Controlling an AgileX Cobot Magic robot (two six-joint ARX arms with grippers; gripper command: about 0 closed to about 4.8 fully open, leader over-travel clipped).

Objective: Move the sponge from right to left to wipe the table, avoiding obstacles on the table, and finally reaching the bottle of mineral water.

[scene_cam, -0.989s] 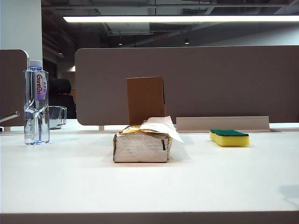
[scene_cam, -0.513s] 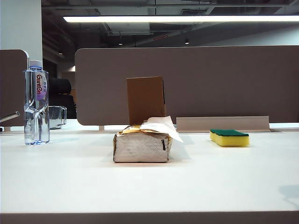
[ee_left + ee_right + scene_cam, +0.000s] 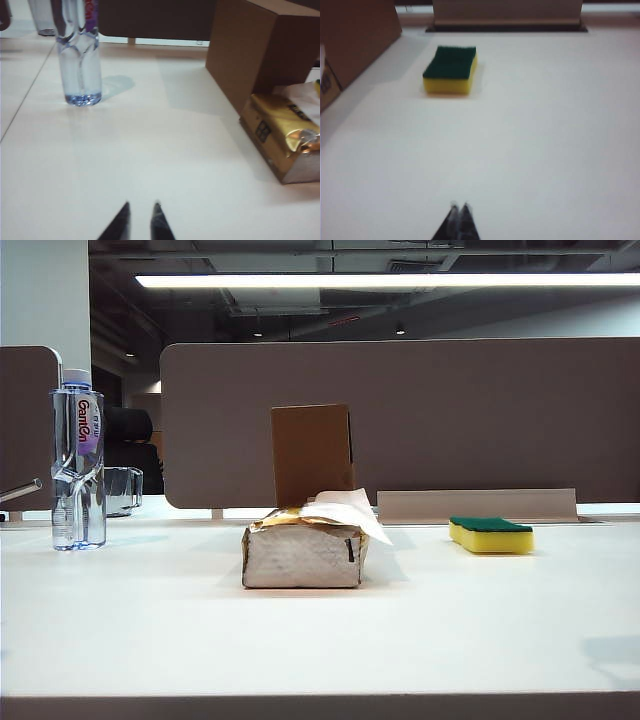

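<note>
White table point(image 3: 320, 630): yellow sponge point(image 3: 491, 534), green-topped

The smooth matt white tabletop point(image 3: 150, 620) is carrying a clear glossy ribbed plastic bottle point(image 3: 77, 465) at left, a matt brown cardboard box point(image 3: 312, 452) and shiny crinkled gold-and-silver foil tissue pack point(image 3: 303, 553) centrally, and a porous yellow foam sponge point(image 3: 491, 535) with its rough dark green scouring face at right.

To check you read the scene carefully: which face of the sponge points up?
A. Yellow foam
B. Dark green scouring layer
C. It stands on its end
B: the sponge lies flat on the table, green layer on top, yellow foam beneath.
</note>
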